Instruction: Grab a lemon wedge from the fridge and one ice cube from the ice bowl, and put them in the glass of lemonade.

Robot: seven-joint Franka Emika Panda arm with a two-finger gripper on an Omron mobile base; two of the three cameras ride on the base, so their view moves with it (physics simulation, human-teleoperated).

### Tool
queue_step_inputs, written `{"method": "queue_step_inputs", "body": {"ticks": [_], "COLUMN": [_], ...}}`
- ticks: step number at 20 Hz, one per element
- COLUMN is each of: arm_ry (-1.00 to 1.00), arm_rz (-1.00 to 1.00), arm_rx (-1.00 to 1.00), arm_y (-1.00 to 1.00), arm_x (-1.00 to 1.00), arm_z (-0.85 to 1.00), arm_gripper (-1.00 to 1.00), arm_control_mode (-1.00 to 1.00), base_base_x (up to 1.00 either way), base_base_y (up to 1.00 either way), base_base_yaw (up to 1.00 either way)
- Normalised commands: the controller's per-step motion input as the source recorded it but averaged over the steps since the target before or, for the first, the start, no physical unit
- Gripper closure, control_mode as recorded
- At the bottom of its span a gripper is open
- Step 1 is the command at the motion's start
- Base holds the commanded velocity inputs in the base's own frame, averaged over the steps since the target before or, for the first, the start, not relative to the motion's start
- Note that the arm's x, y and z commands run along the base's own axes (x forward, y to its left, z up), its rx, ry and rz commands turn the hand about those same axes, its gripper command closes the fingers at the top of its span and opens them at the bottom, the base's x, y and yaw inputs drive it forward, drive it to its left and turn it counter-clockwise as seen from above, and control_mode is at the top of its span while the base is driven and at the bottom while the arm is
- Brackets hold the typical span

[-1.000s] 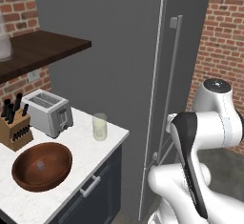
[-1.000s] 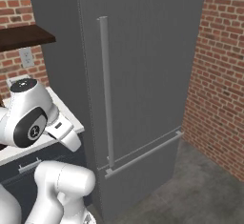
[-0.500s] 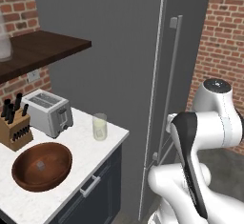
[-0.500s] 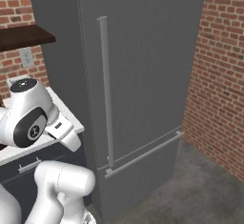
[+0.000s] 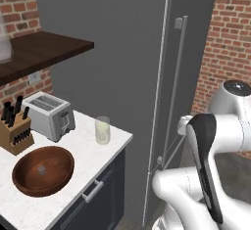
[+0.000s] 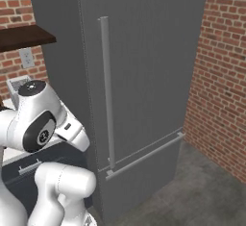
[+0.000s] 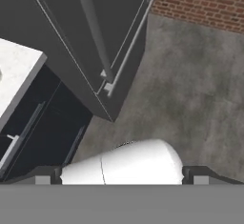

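The gripper (image 7: 122, 178) is wide open and holds nothing, looking down at the floor. The shut fridge (image 7: 90, 37) stands ahead of it. Far off on the counter (image 5: 98, 163) sit the glass of lemonade (image 5: 102, 130) and the ice bowl (image 5: 43, 171) with its ice cube (image 5: 42, 171).

Counter at lower left, fridge standing to its right, door shut.
In the left base view the ice bowl (image 5: 43, 171) is sitting at lower left on the counter (image 5: 103, 153), the ice cube (image 5: 42, 170) lying in it. The knife block (image 5: 14, 131) and toaster (image 5: 49, 116) are standing behind the bowl, the glass of lemonade (image 5: 102, 129) to the toaster's right. The fridge (image 5: 142, 67) is filling the centre, a shelf (image 5: 44, 50) hanging at upper left.
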Motion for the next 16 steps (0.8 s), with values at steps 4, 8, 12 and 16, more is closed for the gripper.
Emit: {"method": "queue_step_inputs", "body": {"ticks": [4,8,12,16], "arm_ry": [-0.21,-0.21,-0.2,-0.28], "arm_rz": [0.33,0.39,0.33,0.27], "arm_rx": [0.1,0.12,0.13,0.14], "arm_y": [-0.43,-0.32,-0.22,0.0], "arm_x": [0.0,0.02,0.26,0.81], "arm_z": [0.3,0.44,0.36,0.06], "arm_gripper": [-1.0,-1.0,-1.0,-1.0], "arm_control_mode": [-1.0,-1.0,-1.0,-1.0], "base_base_x": [0.0,0.0,0.0,0.0], "base_base_y": [0.0,0.0,0.0,0.0], "base_base_yaw": [0.0,0.0,0.0,0.0]}}
